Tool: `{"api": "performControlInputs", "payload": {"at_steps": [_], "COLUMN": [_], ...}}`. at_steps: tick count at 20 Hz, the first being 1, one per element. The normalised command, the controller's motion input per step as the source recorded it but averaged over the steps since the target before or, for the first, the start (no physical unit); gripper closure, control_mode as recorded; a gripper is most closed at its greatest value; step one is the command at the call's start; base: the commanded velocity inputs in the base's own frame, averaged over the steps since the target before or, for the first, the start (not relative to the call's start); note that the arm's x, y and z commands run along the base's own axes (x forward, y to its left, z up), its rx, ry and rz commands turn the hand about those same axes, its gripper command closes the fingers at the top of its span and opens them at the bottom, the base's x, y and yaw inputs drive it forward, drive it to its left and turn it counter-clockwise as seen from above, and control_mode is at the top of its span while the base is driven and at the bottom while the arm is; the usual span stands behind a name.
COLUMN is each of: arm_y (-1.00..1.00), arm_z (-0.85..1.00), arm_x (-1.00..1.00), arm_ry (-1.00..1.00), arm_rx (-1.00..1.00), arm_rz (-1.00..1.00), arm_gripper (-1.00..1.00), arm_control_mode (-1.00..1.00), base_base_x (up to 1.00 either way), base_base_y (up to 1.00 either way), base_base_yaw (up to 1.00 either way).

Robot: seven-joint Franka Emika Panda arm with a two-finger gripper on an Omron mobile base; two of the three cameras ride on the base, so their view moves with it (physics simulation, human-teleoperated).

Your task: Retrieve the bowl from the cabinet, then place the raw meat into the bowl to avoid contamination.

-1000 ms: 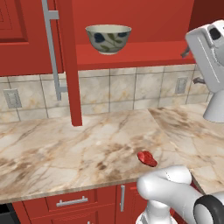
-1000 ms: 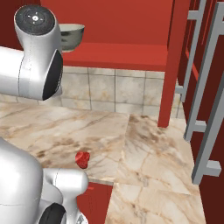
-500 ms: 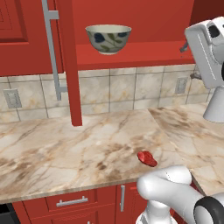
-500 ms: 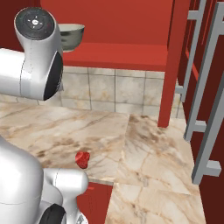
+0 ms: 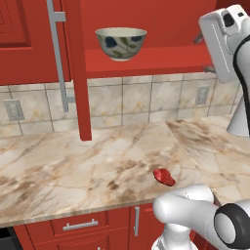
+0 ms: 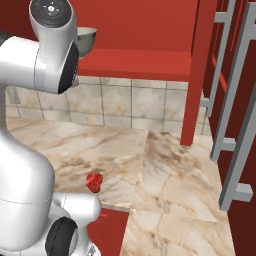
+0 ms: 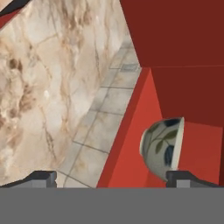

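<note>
The bowl (image 5: pixel 120 43), cream-white with blue and green leaf marks, stands upright on the red shelf (image 5: pixel 156 61) of the open cabinet (image 5: pixel 29 53). My gripper (image 5: pixel 203 53) hangs at shelf height to the bowl's right, apart from it, open and holding nothing. In the hand view the bowl (image 7: pixel 164 148) appears rolled on its side just above the right fingertip (image 7: pixel 183 177), with the gripper (image 7: pixel 113 179) open. The raw meat (image 5: pixel 164 177) is a small glossy red lump lying on the marble counter near its front edge, also seen as the raw meat (image 6: pixel 94 181). My arm hides most of the bowl (image 6: pixel 87 39) in the right base view.
An open cabinet door with a long silver bar handle (image 5: pixel 56 53) hangs left of the bowl. More open doors with bar handles (image 6: pixel 235 100) stand at the right. A tiled backsplash (image 5: pixel 141 100) with outlets runs behind the counter (image 5: pixel 73 161). Red drawers (image 5: pixel 78 225) sit below.
My hand has edged slightly left and up toward the shelf. The bowl and the meat have not moved.
</note>
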Motion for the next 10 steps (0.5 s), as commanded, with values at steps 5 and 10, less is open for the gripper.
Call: {"api": "performControlInputs", "payload": {"at_steps": [5,10], "arm_y": [0.19,0.13], "arm_z": [0.00,-0.06], "arm_x": [0.51,0.46], "arm_ry": [-0.06,-0.10], "arm_rx": [-0.03,-0.04], "arm_rz": [-0.02,-0.05], "arm_gripper": [-1.00,-1.00], "arm_control_mode": [-1.00,-1.00], "base_base_x": [0.00,0.00], "base_base_y": [0.00,0.00], "base_base_yaw": [0.00,0.00]}}
